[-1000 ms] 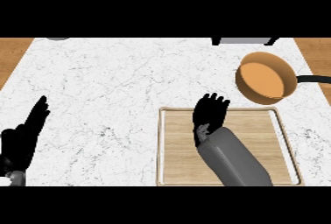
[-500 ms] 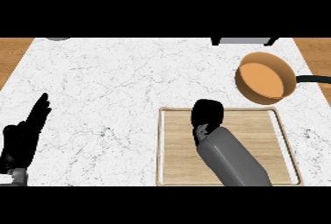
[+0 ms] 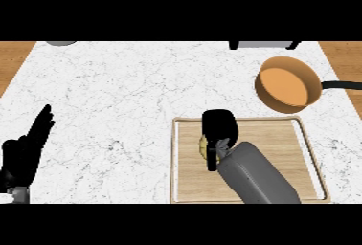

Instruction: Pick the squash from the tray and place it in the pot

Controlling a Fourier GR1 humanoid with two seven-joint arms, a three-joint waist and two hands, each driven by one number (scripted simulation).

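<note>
The right hand (image 3: 218,128) is curling its fingers over the yellow squash (image 3: 203,146) on the tray (image 3: 304,143). The orange pot (image 3: 286,86) is sitting at two o'clock from the tray. The left hand (image 3: 25,153) is resting at nine o'clock, fingers straight.

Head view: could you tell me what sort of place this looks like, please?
Most likely a kitchen counter: a white marble worktop, an orange pot with a black handle, and a wooden tray like a cutting board.

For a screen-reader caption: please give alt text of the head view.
The right hand curls over the mostly hidden yellow squash on the wooden tray. The orange pot stands beyond the tray; the left hand rests open at the left edge.
</note>
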